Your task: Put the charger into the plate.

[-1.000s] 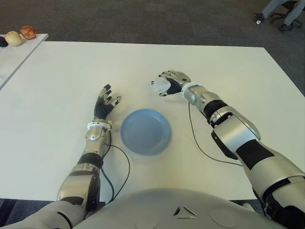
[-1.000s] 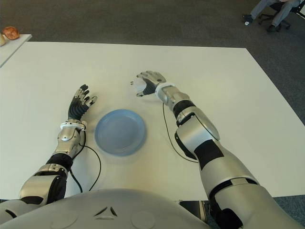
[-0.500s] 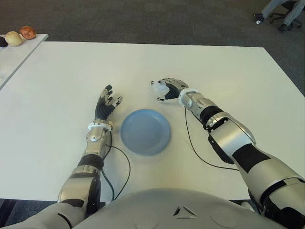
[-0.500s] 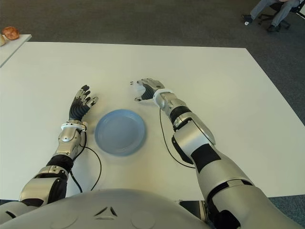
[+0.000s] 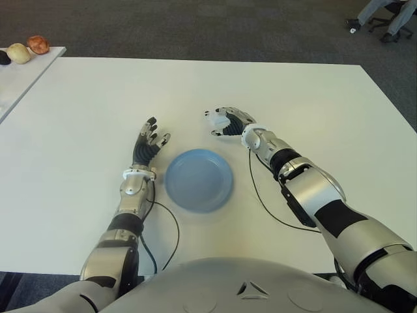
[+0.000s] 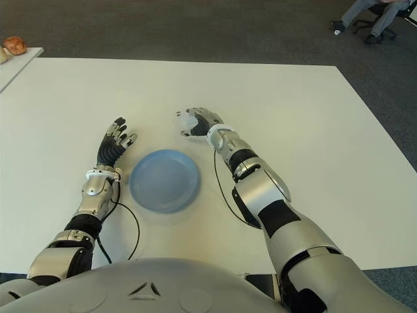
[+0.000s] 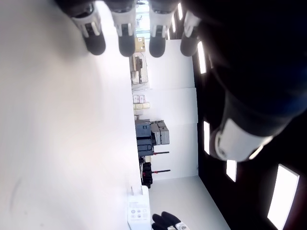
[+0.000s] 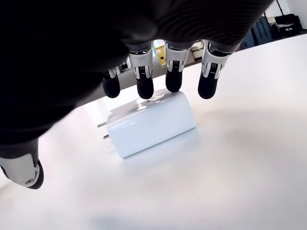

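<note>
Two eye views, one scene. White table (image 5: pixel 78 130) filling most of the frame; blue plate (image 5: pixel 198 179) just below centre. White charger (image 5: pixel 217 120) just above and slightly right of the plate, apart from its rim, lying flat on the table. Right hand (image 5: pixel 229 122) arched over the charger from the right side of the frame, forearm running down toward the lower right. Left hand (image 5: pixel 148 142) left of the plate, fingers spread and holding nothing, well apart from the charger. Nearer hand: the right, plainly.

Same layout in the right eye view: charger (image 6: pixel 187 119) above the plate (image 6: pixel 163 180), right hand (image 6: pixel 199 122) over it, left hand (image 6: pixel 115 143) at the plate's left.

Left wrist view: four straight fingertips (image 7: pixel 126 38) along the top edge, thumb at the right, nothing between them; charger (image 7: pixel 136 211) far off at the bottom edge.

Right wrist view: charger (image 8: pixel 151 123) at frame centre, long axis running lower left to upper right, prongs at the lower-left end. Fingertips (image 8: pixel 144 87) lined along its far upper edge, two apparently touching it; thumb low at the left edge, clear of the body. Grip judged not yet closed: fingers hooked behind, thumb unopposed. Likely requirement for the coming move: thumb brought in against the near long face, pinching across the short axis.
</note>
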